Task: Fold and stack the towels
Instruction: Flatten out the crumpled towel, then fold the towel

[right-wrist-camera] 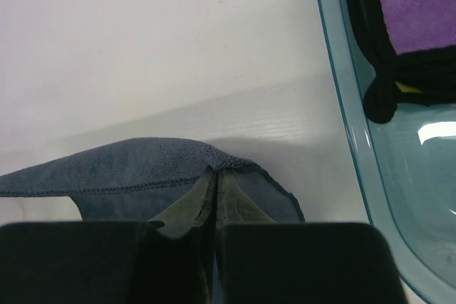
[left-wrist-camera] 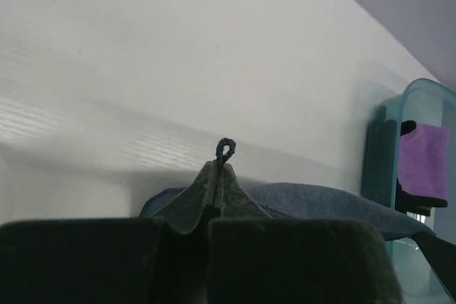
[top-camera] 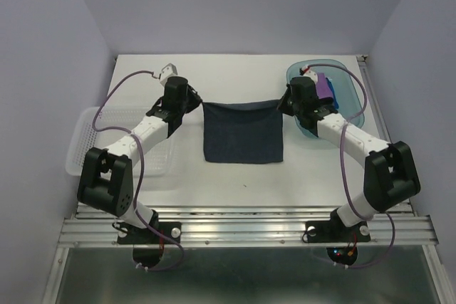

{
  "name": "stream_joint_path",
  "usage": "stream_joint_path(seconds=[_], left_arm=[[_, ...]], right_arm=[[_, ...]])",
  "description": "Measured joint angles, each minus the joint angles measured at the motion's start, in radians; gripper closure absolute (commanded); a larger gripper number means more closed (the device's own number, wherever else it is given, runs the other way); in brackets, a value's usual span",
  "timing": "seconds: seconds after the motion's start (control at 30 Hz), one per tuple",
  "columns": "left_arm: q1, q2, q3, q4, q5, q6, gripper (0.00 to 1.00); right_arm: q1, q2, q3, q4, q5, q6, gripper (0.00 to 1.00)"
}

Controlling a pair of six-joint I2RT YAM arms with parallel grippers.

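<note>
Two corners, two pinches. The left gripper [left-wrist-camera: 217,179] has its jaws squeezed fully together on the far-left corner of the dark navy towel [top-camera: 242,133], with a little loop of hem poking out past the tips. The right gripper [right-wrist-camera: 215,190] is clamped just as tight on the far-right corner. The towel hangs lifted between the two arms, and its far edge runs straight from one grip to the other.

From above you can see both pinches, because the corners show at the fingertips. The purple towel [right-wrist-camera: 420,5] with black edging sits in the teal tray [top-camera: 350,70], half hidden behind the right wrist. There's a strip of bright blue beside it that I can't make out properly. The left arm also covers part of the white basket [top-camera: 82,140].

Room-wise, there's bare tabletop beyond the towel's far edge and in front of its near edge. The tray rim is just beside the right gripper, and the basket is off at the left edge.
</note>
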Motion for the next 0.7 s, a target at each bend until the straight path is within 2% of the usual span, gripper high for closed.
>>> stream_joint_path(seconds=[0.17, 0.33, 0.7], left_arm=[[0.017, 0.061, 0.035, 0.015, 0.033, 0.020, 1.00], [0.017, 0.058, 0.026, 0.021, 0.064, 0.025, 1.00], [0.009, -0.142, -0.233, 0.031, 0.084, 0.018, 1.00]], right_arm=[[-0.021, 0.042, 0.038, 0.023, -0.047, -0.018, 0.99], [-0.026, 0.040, 0.037, 0.018, -0.106, -0.037, 0.99], [-0.026, -0.108, -0.098, -0.012, -0.156, -0.033, 0.99]])
